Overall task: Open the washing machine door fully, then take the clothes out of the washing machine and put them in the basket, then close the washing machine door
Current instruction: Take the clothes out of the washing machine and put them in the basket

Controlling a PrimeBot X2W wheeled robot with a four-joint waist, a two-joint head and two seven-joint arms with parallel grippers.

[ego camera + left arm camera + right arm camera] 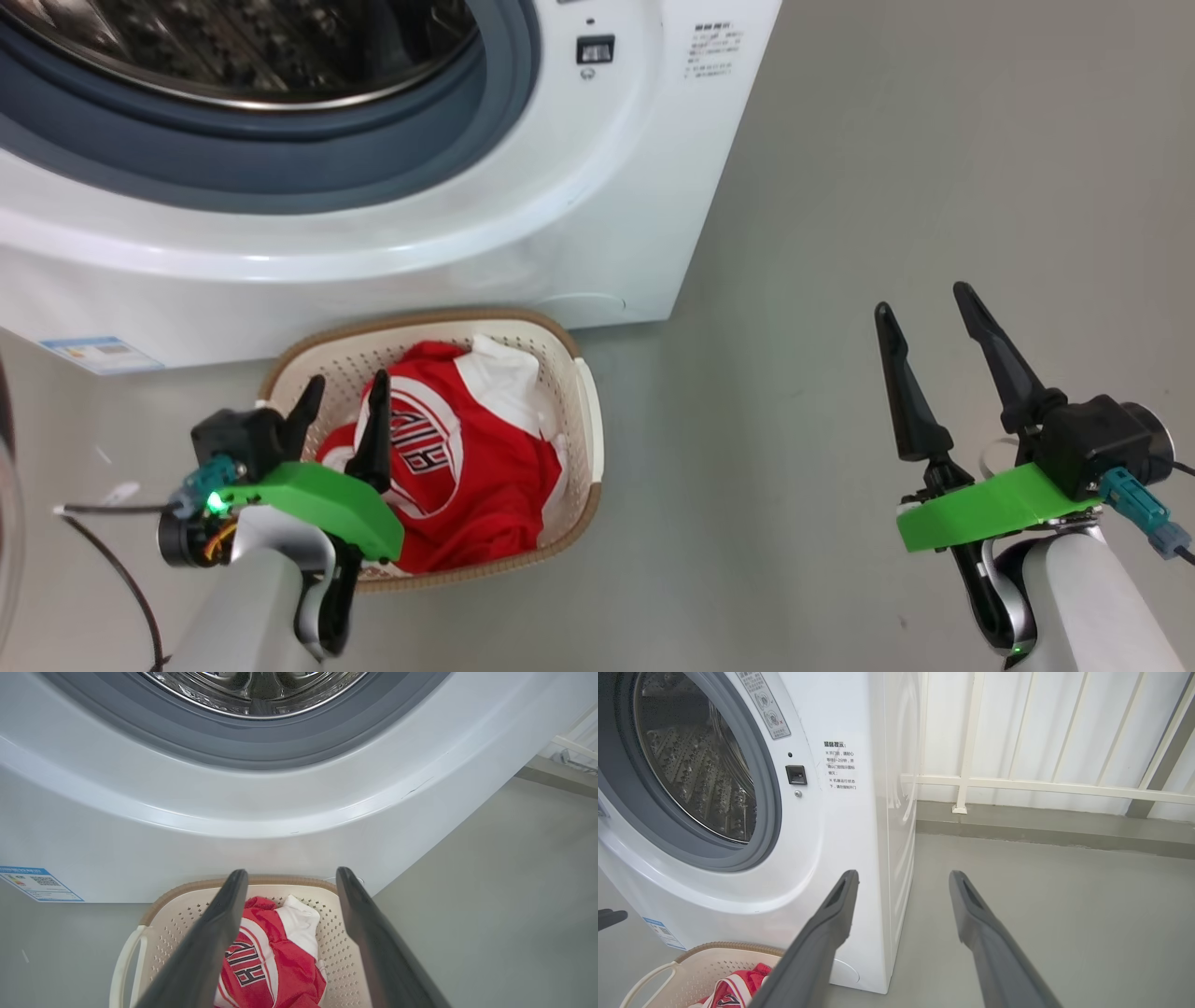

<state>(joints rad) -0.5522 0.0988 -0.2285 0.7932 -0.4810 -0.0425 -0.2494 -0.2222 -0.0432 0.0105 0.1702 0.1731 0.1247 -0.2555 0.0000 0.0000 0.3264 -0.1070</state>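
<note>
The washing machine (560, 187) stands with its mouth uncovered, and the steel drum (691, 765) looks bare inside. A sliver of the washing machine door (7, 504) shows at the head view's left edge. The basket (588, 420) sits on the floor against the machine's front. The red clothes (467, 467) with white trim and lettering lie inside it. My left gripper (346, 383) hovers open just above the basket's left half, with nothing between its fingers; the left wrist view shows the clothes (280, 970) beneath them. My right gripper (922, 301) is open over bare floor, well right of the basket.
Grey floor (887, 187) stretches to the right of the machine. A white railing (1017, 784) runs along the wall behind it. A blue label (98, 355) is stuck low on the machine's front. A black cable (103, 551) trails at the lower left.
</note>
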